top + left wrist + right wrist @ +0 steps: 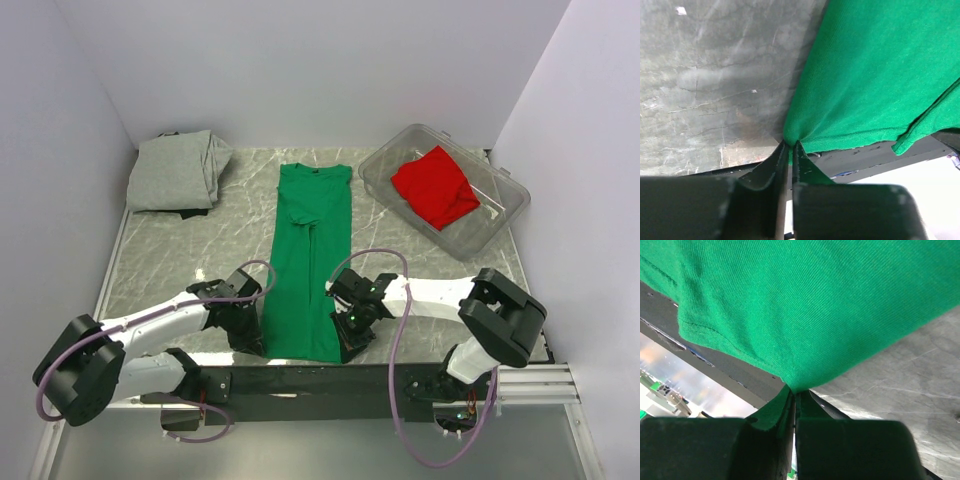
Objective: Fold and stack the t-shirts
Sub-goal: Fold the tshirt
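Green t-shirt (310, 260): lies lengthwise on the counter (170, 260), sleeves folded in, collar far from the fingers, hem at the near edge between both sets.
Left fingers (796, 157): pressed together on the hem's left corner, cloth puckering at the tips.
Right fingers (785, 402): pinching the hem's right corner, fabric fanning out from the tips.
Other shirts: grey t-shirt (178, 172) folded, well beyond the left fingers; red t-shirt (435, 187) in the clear bin (495, 228), well beyond the right fingers.
Step in hand: likely carrying the hem up to the collar.
Doing it well: raise both corners evenly, keep the hem taut between the fingers, travel straight away, lay edge onto edge before letting go.
Risk: a shallow pinch may slip, and uneven lifting would skew the fold.
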You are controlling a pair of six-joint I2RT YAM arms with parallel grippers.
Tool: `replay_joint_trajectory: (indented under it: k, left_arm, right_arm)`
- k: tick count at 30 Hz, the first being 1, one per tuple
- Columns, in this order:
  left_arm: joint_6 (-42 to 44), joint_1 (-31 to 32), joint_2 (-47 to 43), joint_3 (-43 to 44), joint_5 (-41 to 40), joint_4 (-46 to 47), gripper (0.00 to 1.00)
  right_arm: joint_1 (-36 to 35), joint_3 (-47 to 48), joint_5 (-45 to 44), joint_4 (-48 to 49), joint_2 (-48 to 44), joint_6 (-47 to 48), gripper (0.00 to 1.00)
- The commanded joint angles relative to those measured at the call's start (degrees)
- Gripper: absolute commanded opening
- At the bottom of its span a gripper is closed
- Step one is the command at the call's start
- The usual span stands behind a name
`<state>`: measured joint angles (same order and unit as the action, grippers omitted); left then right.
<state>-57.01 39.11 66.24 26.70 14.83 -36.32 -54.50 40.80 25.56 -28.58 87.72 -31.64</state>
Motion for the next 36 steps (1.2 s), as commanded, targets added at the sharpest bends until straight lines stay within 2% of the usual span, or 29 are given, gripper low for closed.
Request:
replay_joint_trajectory:
  k: [1,3,9,21,27,30,36]
  left_arm:
    - [0.15,0.52,0.56,0.55,-4.02,0.81,0.07]
    - [0.32,0.7,-0.14,0.55,-3.93,0.72,0.0]
    - [-1.17,0.88,-4.18,0.11,-5.69,-2.53,0.0]
    - [-0.03,0.88,-11.74,0.81,-1.47,-3.76,0.0]
    - [-0.47,0.97,-15.78,4.49,-1.81,-8.06,0.0]
    - [0.58,0.88,-15.26,7.83,-4.62,-9.47,0.0]
    - [5.94,-0.78,-6.13,17.06,-9.46,-10.97,0.0]
  right_arm:
    - [-0.52,-0.37,-0.43,-0.78,-3.16,0.7,0.0]
    - [-0.52,0.25,-0.42,-1.83,-3.78,0.52,0.0]
    - [-0.52,1.13,-0.25,-4.03,-5.81,-0.27,0.0]
    - [-0.69,1.65,1.77,-4.99,-7.83,-2.02,0.0]
    - [-0.96,3.14,0.55,-7.19,-9.93,-3.43,0.0]
    - [-0.87,6.29,-2.17,-10.17,-10.64,-3.96,0.0]
    - [0.09,14.57,-10.0,-17.82,-8.54,-3.35,0.0]
